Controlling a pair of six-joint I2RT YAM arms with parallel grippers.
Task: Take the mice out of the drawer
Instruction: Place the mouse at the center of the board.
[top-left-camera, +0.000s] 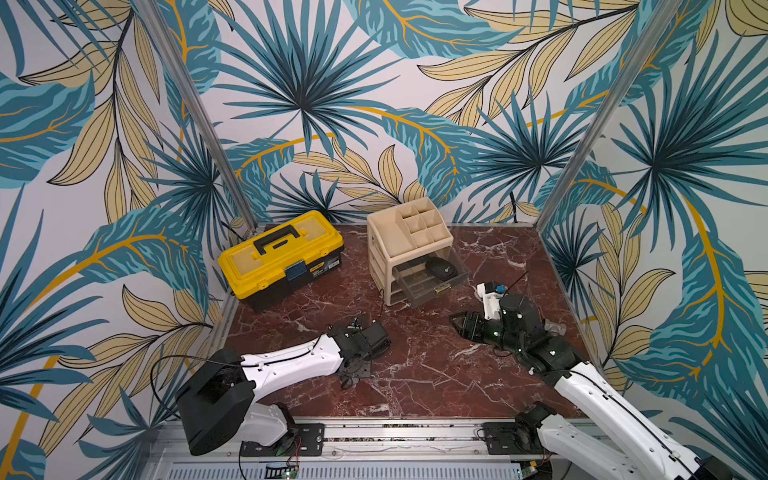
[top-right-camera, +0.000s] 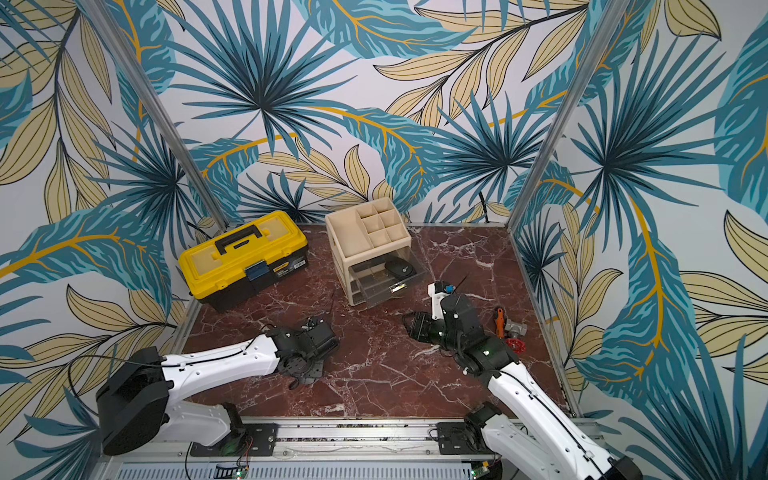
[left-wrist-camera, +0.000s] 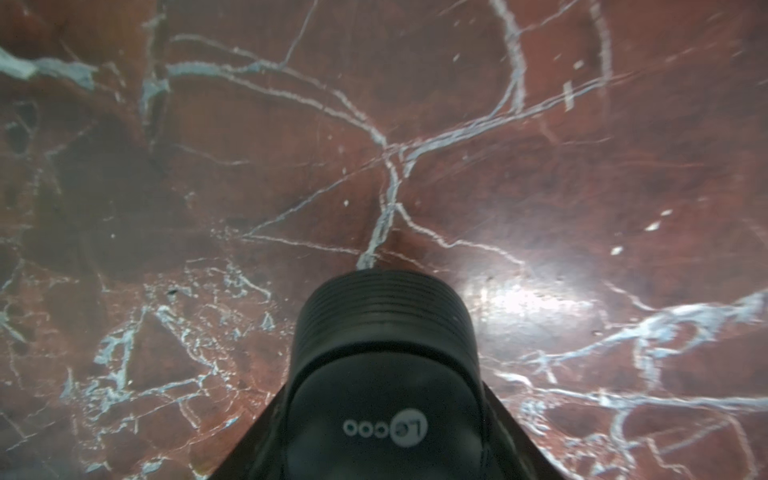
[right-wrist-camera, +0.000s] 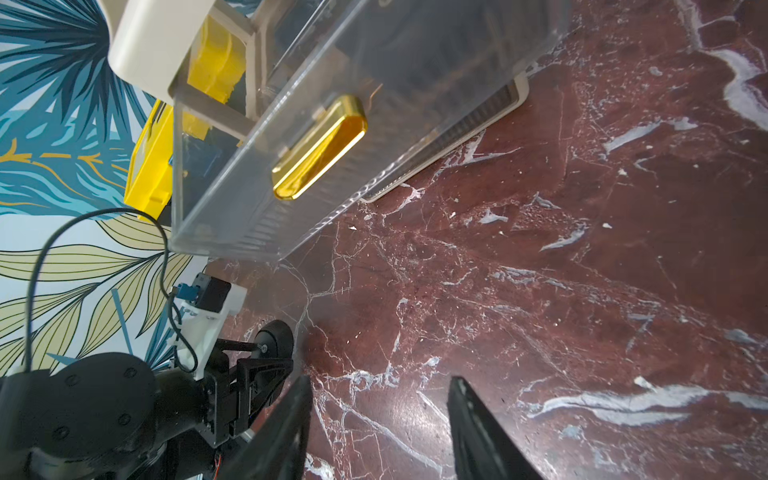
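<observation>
Left jaws pinching a mouse (left-wrist-camera: 384, 374), right jaws spread and empty, second mouse (top-left-camera: 441, 269) inside open drawer (top-left-camera: 415, 291)

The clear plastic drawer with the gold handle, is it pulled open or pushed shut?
Open: in both top views the clear plastic drawer sticks out of the beige plastic organizer, with one black oval mouse lying uncovered inside.

Black mouse (left-wrist-camera: 386, 374), yellow-and-black toolbox (top-left-camera: 278, 257), beige organiser (top-left-camera: 390, 237), dark red white-veined marble table (top-left-camera: 415, 353), teal and tan leaf-print walls (top-left-camera: 374, 83)
</observation>
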